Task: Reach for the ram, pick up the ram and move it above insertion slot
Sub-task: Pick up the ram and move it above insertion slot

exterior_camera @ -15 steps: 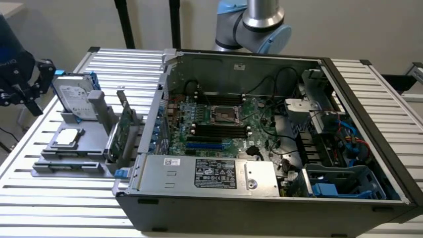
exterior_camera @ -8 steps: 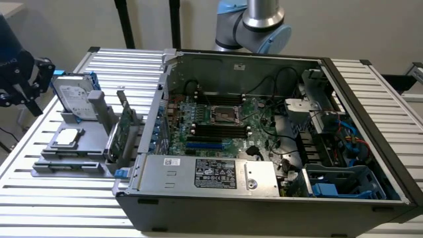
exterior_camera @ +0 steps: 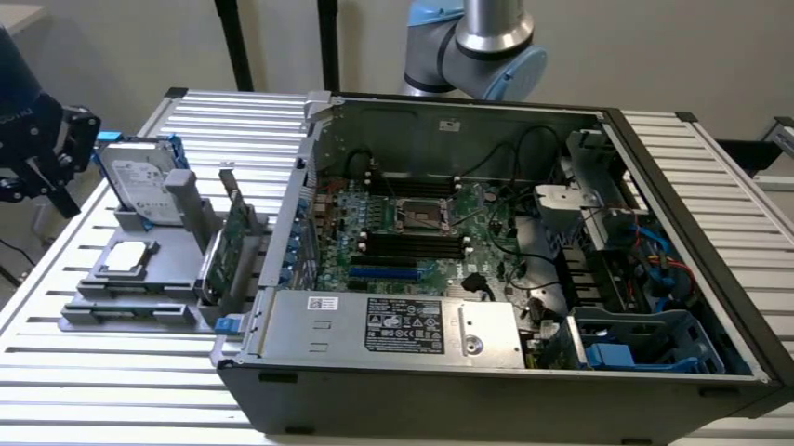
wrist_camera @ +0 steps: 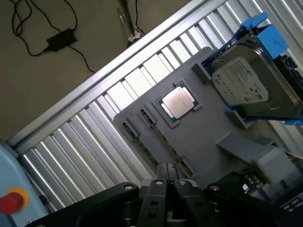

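End effector; ram lengthwise toward it

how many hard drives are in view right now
1: a silver hard drive with blue rails stands upright on the grey holder, at the exterior view's left of the open computer case. The case's drive bays may hide more.

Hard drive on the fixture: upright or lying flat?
Upright. The hard drive stands on edge in a slot of the gray fixture, with its label face vertical.
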Robot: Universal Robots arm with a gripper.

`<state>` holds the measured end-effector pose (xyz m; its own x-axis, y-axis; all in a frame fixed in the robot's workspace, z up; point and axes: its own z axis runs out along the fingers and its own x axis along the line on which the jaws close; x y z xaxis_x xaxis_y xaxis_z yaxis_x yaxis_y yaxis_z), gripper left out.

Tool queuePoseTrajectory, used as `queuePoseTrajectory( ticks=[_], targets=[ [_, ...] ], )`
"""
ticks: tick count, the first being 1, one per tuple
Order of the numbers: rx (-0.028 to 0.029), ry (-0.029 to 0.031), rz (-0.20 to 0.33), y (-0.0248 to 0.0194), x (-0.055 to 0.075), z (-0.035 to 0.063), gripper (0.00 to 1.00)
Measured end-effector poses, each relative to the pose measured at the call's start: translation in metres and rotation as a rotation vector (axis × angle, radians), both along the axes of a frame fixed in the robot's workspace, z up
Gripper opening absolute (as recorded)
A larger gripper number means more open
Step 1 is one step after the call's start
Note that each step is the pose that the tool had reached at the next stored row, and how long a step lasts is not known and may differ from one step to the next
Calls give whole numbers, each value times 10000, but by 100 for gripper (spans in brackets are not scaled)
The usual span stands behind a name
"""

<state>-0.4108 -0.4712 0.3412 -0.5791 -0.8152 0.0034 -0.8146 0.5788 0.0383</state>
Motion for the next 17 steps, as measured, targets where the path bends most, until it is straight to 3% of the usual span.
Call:
queuePoseTrajectory(
  ticks=[17],
  targets=[
    [-3, -63, 3101, 0, 0, -2, 11]
  ],
)
